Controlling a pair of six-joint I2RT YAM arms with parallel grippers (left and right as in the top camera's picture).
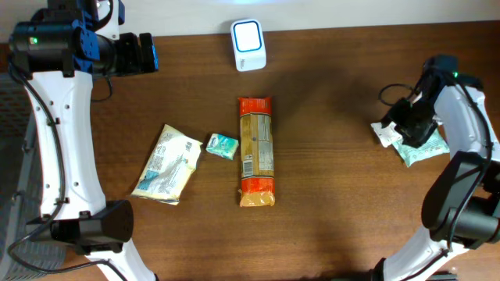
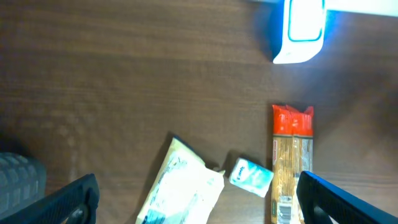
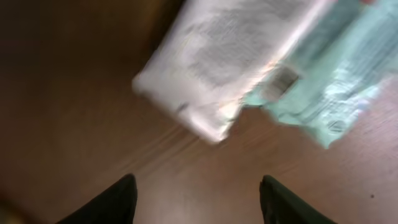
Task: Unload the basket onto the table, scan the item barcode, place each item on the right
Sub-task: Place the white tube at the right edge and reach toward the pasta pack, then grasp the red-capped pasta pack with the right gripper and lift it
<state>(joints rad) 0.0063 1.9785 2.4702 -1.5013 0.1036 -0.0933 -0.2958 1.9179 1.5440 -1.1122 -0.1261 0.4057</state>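
Wood-grain table (image 1: 328,195) fills the overhead view. At the upper left the left gripper (image 1: 152,53) hangs with its jaws spread wide and nothing between them. Below it, left of centre, lies a cream pouch (image 1: 166,164), with a small teal packet (image 1: 222,146) just beside its right edge. A long clear package with orange ends (image 1: 256,152) lies lengthwise at the centre. The white scanner with a blue-lit face (image 1: 248,44) stands at the top edge above it. At the far right a white packet (image 3: 224,50) overlaps a mint-green packet (image 3: 336,81), and a small barcode (image 3: 284,79) shows where they meet. The right gripper (image 3: 199,199) hovers just over them, jaws apart and holding nothing.
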